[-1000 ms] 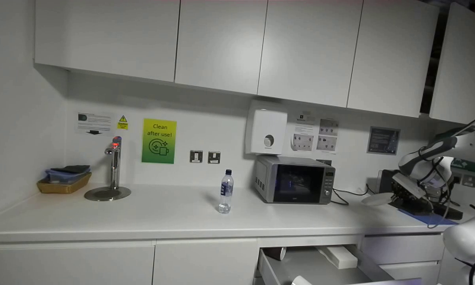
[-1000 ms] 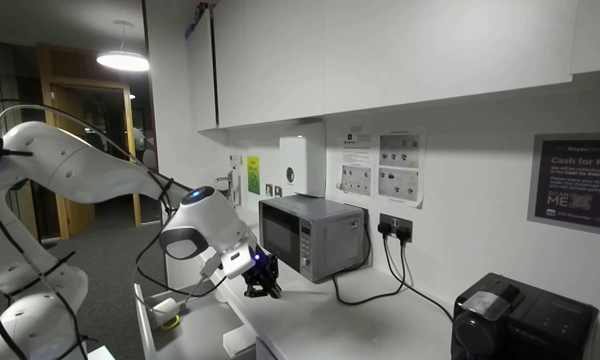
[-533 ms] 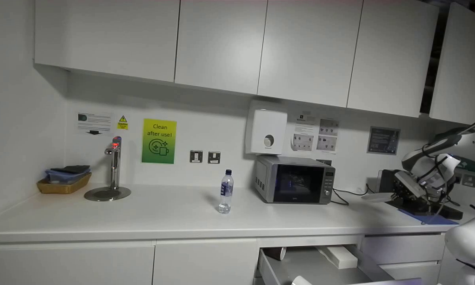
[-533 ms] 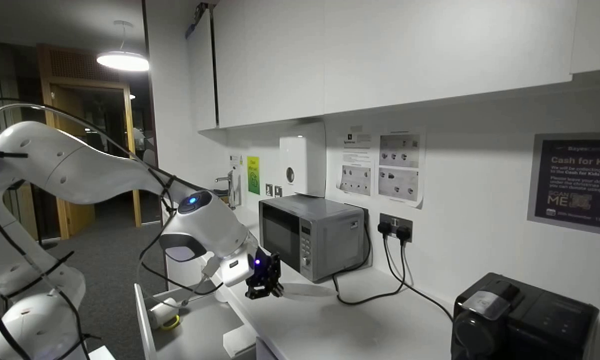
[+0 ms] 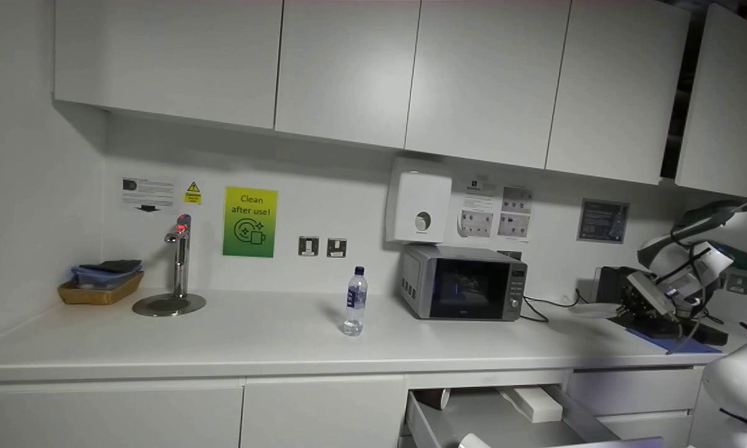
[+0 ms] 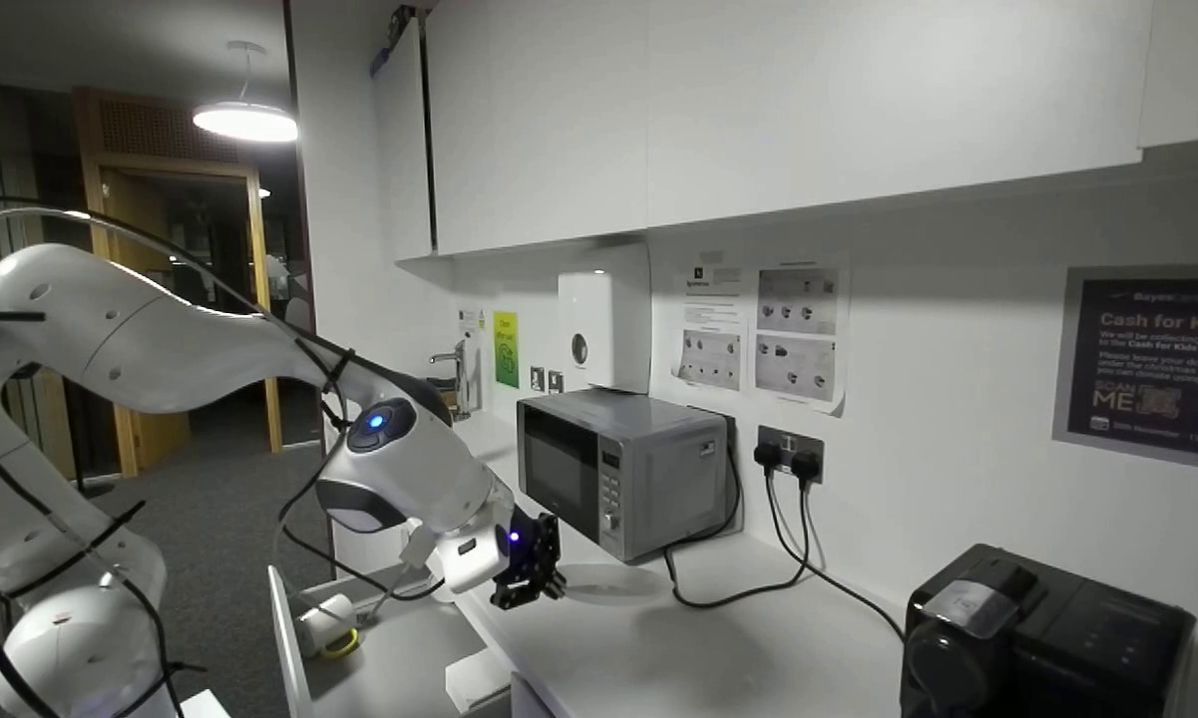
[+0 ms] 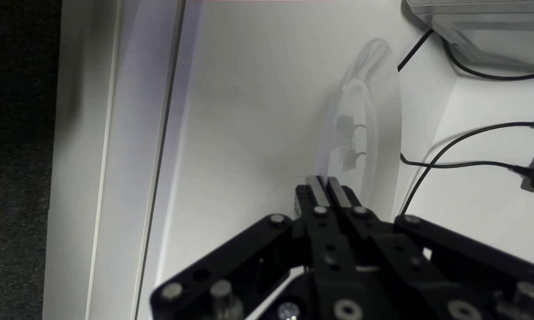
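Note:
In the wrist view a pale, glossy white plate (image 7: 384, 129) juts out ahead of my gripper (image 7: 323, 180), whose jaws are pinched together on its near rim. The plate is held above the white counter (image 7: 240, 111), tilted in this view, and its surface mirrors the wall sockets. Both exterior views show it too: the plate (image 6: 613, 583) sticks out from the black gripper (image 6: 559, 583) toward the microwave, and the plate (image 5: 592, 310) appears as a thin, nearly level disc. The part of the rim between the fingers is hidden.
Below the counter an open drawer (image 5: 491, 429) holds a white mug (image 6: 327, 623) on its side, a white box (image 5: 536, 404) and a dark cup (image 5: 432, 398). A microwave (image 6: 623, 469), cables (image 6: 748, 588), a coffee machine (image 6: 1047, 638) and a water bottle (image 5: 355, 302) occupy the counter.
My arm has shifted slightly and the wrist has rotated. The plate, nearly edge-on a second ago in an exterior view, now shows more of its face there, still in my grip.

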